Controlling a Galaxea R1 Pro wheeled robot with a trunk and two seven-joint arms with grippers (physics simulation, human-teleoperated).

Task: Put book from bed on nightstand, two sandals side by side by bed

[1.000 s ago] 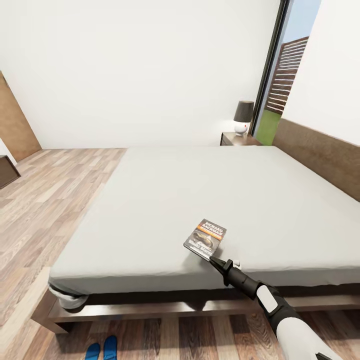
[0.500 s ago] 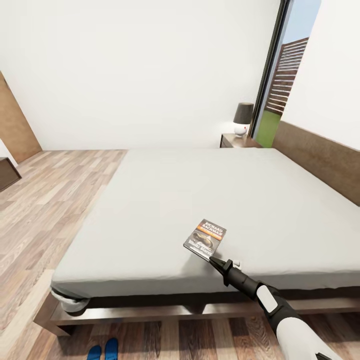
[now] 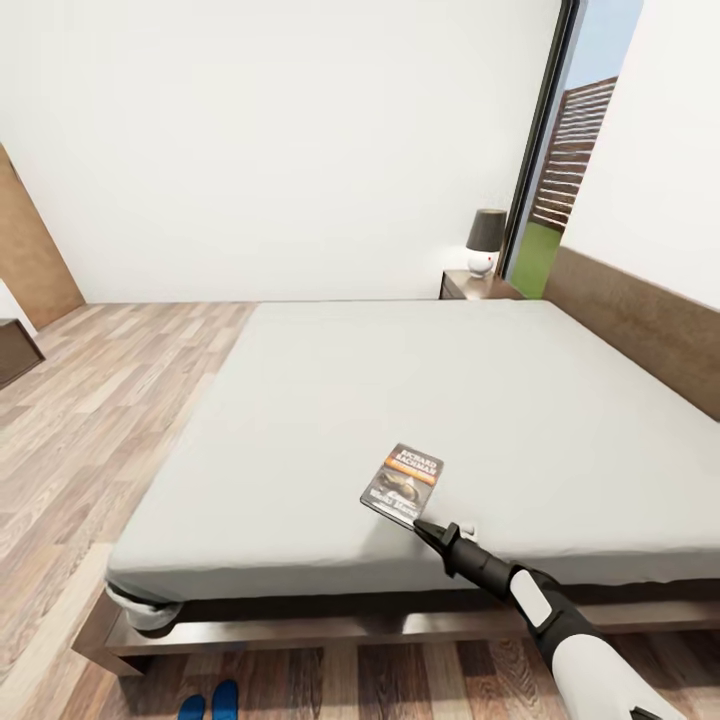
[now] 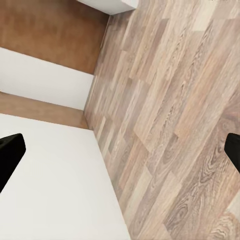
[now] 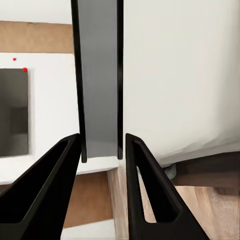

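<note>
The book (image 3: 402, 484), with a dark cover and an orange band, is low over the grey bed (image 3: 330, 400) near its front edge. My right gripper (image 3: 420, 524) is shut on the book's near corner. In the right wrist view the book (image 5: 100, 80) stands edge-on between the two black fingers (image 5: 55, 190). Two blue sandals (image 3: 212, 700) lie side by side on the floor in front of the bed's foot. A dark nightstand (image 3: 472, 285) stands at the far side by the headboard (image 3: 640, 320). My left gripper (image 4: 120, 150) hangs open over the wood floor.
A lamp (image 3: 486, 238) with a dark shade sits on the nightstand, next to the tall window (image 3: 565, 170). Wood-plank floor (image 3: 90, 400) runs along the bed's left side. A dark cabinet corner (image 3: 15, 350) shows at the far left.
The whole picture has shifted a little, so the camera has moved. My right gripper keeps its hold and has carried the book slightly to the left.
</note>
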